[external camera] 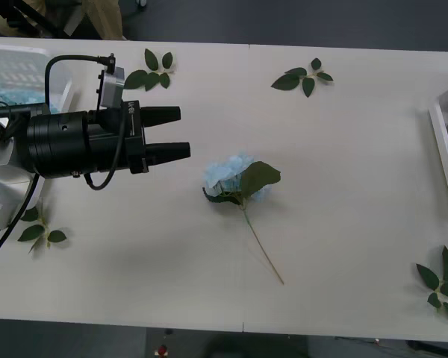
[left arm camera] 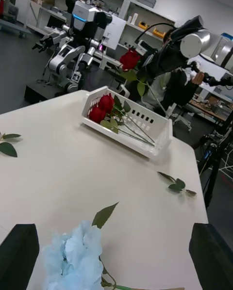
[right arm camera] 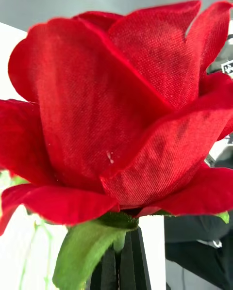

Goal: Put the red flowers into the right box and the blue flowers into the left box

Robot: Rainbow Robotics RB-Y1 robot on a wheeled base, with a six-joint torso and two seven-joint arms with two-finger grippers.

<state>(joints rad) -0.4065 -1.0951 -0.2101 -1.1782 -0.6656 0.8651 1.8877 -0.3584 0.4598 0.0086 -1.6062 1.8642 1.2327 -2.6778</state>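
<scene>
Front view: the left jaws [external camera: 178,133], black and spread wide, hover over the white counter [external camera: 343,224], with the pale-blue fabric flower [external camera: 235,179] lying just beyond their tips.

Right wrist view: the right jaws [right arm camera: 119,265] pinch a deep-red fabric rose [right arm camera: 116,110].

Left wrist view: that rose hangs above the white slotted plastic box [left arm camera: 145,139], which holds other roses.

My left gripper [external camera: 184,133] hangs over the table [external camera: 343,224], its fingers apart, just left of the blue flower [external camera: 237,179] lying near the middle. Behind my left arm, at the table's left edge, sits the left box [external camera: 30,63]. At the far right edge is the right box [left arm camera: 145,142] with roses [left arm camera: 101,109] lying in it. My right gripper [left arm camera: 141,67] holds a rose [left arm camera: 129,59] above that box. Leaf sprigs [external camera: 302,77] lie scattered toward the table's edges and corners.
</scene>
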